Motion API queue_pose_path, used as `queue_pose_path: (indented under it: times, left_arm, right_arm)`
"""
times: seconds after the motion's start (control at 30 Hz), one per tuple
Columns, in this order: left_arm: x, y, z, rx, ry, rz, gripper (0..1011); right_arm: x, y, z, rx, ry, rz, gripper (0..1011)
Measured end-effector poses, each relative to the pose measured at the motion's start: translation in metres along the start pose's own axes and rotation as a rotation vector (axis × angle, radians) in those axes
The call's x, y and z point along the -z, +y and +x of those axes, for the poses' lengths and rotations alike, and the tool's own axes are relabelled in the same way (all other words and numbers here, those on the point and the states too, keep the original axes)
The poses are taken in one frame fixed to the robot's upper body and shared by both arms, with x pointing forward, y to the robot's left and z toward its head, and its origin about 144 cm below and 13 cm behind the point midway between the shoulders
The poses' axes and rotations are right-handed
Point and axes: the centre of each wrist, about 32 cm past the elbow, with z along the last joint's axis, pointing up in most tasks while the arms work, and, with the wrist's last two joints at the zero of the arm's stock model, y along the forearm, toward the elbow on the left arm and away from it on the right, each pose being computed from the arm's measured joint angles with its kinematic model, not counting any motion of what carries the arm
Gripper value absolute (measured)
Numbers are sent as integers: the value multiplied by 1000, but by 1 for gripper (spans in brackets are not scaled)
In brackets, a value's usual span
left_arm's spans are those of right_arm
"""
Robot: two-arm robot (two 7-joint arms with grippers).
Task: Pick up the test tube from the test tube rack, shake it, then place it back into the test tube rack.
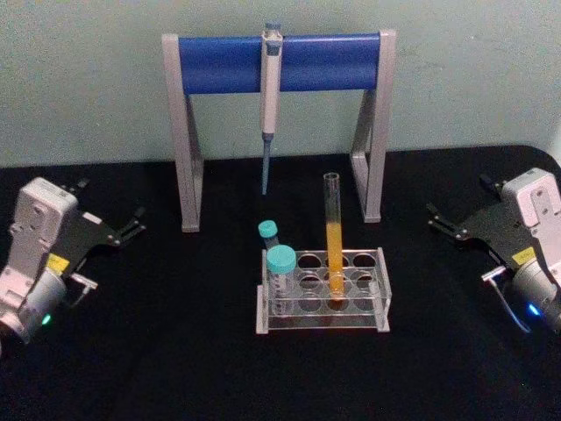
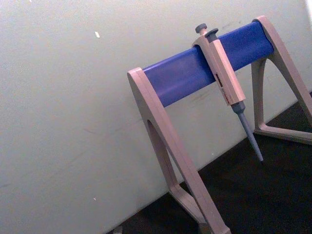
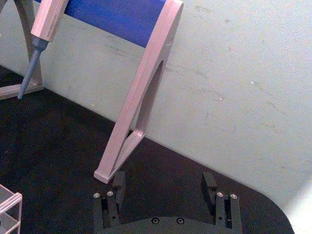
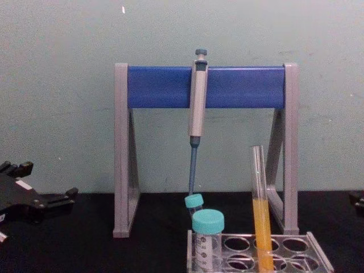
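Standing upright in the rack (image 1: pixel 368 321), the open tube (image 1: pixel 333 237) keeps its liquid in.
Left tool (image 1: pixel 110 202) and right tool (image 1: pixel 460 200) hang wide open at the surface's (image 1: pixel 175 351) sides, leaving the approach clear.

Test tube (image 1: pixel 333 232), centre: clear glossy glass.
Rack (image 1: pixel 321 325), lower centre: clear smooth plastic.
Stand (image 1: pixel 188 149), upper half: matt grey legs; crossbar (image 1: pixel 329 61) smooth blue.
Table (image 1: pixel 175 368): matt black.
Wall (image 1: pixel 88 88), top: pale, scuffed, matt.
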Motion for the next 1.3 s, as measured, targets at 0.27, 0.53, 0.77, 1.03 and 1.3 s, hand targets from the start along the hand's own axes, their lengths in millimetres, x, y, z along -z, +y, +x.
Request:
queue_pose_path:
  times: [0.27, 0.53, 0.77, 1.03, 1.3]
  left_arm:
    - [0, 0, 0, 0, 0, 0, 1001]
    - [0, 0, 0, 0, 0, 0, 1001]
    - [0, 0, 0, 0, 0, 0, 1001]
    - [0, 0, 0, 0, 0, 0, 1001]
    - [0, 0, 0, 0, 0, 0, 1001]
  right_arm:
    - [0, 0, 0, 0, -1, 0, 1000]
    - [0, 0, 0, 0, -1, 0, 1000]
    - [0, 0, 0, 1, -1, 0, 1000]
    - [0, 0, 0, 0, -1, 0, 1000]
    - [0, 0, 0, 0, -1, 0, 1000]
